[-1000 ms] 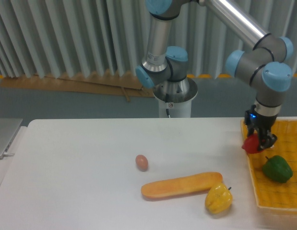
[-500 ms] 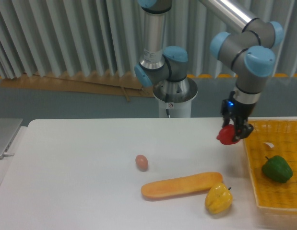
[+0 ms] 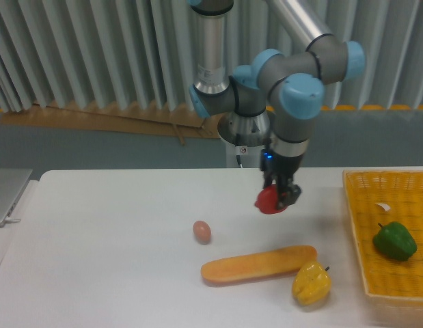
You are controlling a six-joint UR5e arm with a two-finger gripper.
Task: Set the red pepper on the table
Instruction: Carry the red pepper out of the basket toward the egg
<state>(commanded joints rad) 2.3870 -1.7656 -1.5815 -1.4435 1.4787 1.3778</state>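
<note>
Grey corrugated panels close off the back of the scene, and in front of them a white table (image 3: 115,273) with rounded corners carries everything else. Above the table, the gripper (image 3: 278,196) points straight down with its two dark fingers drawn in close around the red pepper (image 3: 268,201), which it holds clear of the surface; a faint shadow lies on the white top to the right of the pepper. The pepper hangs behind the long orange loaf-shaped piece (image 3: 259,265), which serves as the landmark here. Just left of and slightly behind the loaf sits a small brown egg (image 3: 202,231), apart from it. At the loaf's right end, touching or nearly touching it, rests the yellow pepper (image 3: 311,284) with its short stem upward. Well to the right of the loaf stands the yellow woven basket (image 3: 357,225), holding the green pepper (image 3: 394,241) and a small pale scrap near its back.

The gripper's fingers cover part of the red pepper, so its stem cannot be made out. The basket is cut off by the right edge, and a grey flat object at the far left edge is only partly in view.
</note>
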